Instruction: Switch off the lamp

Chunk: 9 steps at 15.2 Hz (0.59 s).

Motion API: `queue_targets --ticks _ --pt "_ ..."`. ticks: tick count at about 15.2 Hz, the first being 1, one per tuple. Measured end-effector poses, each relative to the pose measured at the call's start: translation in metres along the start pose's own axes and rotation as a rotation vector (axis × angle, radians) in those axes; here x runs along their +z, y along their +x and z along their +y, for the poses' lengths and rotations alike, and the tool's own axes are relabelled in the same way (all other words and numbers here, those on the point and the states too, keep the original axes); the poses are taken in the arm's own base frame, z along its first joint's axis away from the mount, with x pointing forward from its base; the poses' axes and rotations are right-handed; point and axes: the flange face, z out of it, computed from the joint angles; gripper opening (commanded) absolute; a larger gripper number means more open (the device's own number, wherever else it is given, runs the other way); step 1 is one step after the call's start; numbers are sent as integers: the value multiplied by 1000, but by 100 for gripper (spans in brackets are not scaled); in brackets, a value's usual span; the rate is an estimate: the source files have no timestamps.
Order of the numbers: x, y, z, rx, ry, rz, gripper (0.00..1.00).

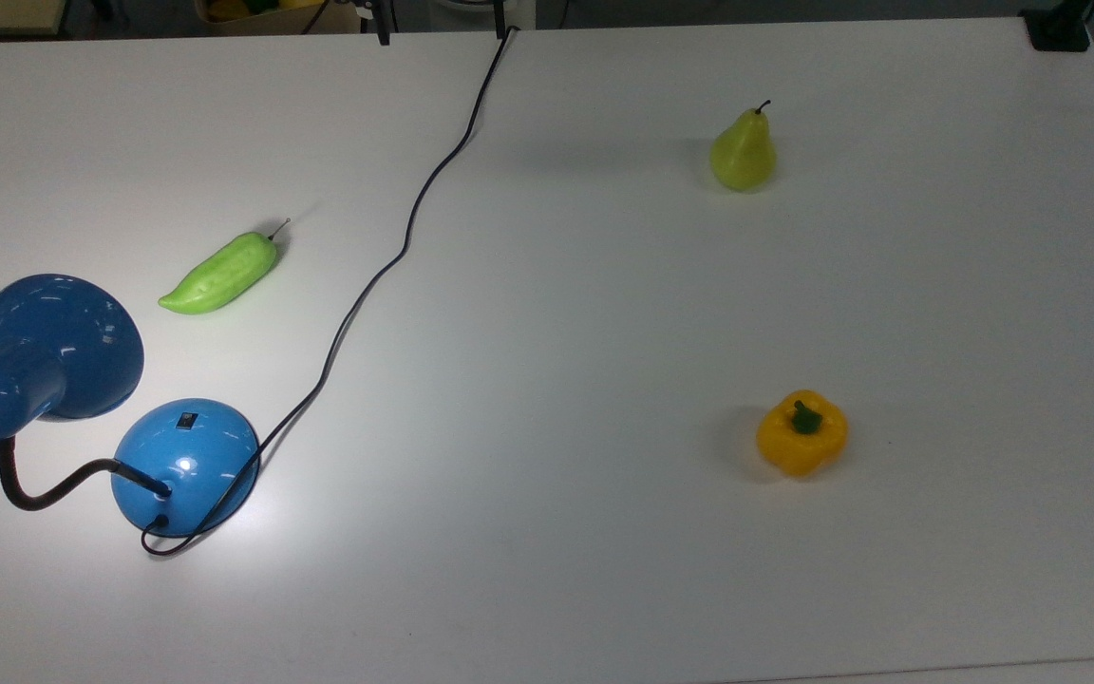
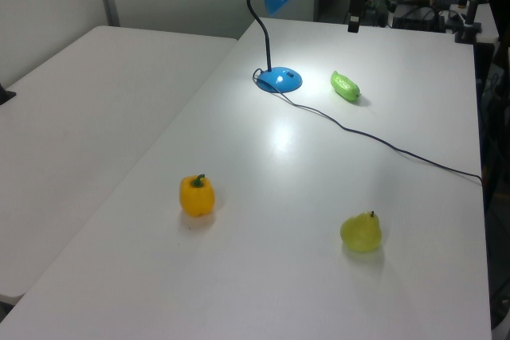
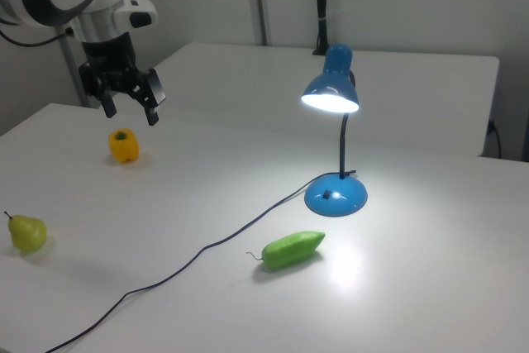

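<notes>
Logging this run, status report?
Pincer open, high above table. Lamp lit, switch untouched. Green pepper lies beside base; path clear.

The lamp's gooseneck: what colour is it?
Black. The lamp has a blue base and shade; the gooseneck shows best in the top view.

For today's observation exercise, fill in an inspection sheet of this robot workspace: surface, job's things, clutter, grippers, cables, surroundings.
Surface: white table, matte, bright patch beside the lamp base.
Job's things: blue desk lamp lit, shade aimed down; small black switch on the domed base.
Clutter: green chili pepper beside the base; yellow bell pepper and pear stand apart from the lamp.
Grippers: gripper raised above the table edge where the cord runs off, jaws open, holding nothing.
Cables: black cord snakes from the base over the table's edge.
Surroundings: second white table alongside; pale wall behind.
</notes>
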Motion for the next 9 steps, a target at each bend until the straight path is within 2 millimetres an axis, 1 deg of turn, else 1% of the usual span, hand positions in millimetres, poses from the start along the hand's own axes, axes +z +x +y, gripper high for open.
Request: queue_targets --ticks 1,2,3,5,6,7,8,9 --pt "0 0 1 1 0 0 75" --pt "0 0 3 3 0 0 53" --pt "0 0 3 4 0 0 39" --pt "0 0 5 7 0 0 18" --pt "0 0 6 9 0 0 11" --pt "0 0 6 9 0 -1 8" --pt "1 0 6 9 0 -2 0" --pt "2 0 6 9 0 -4 0"
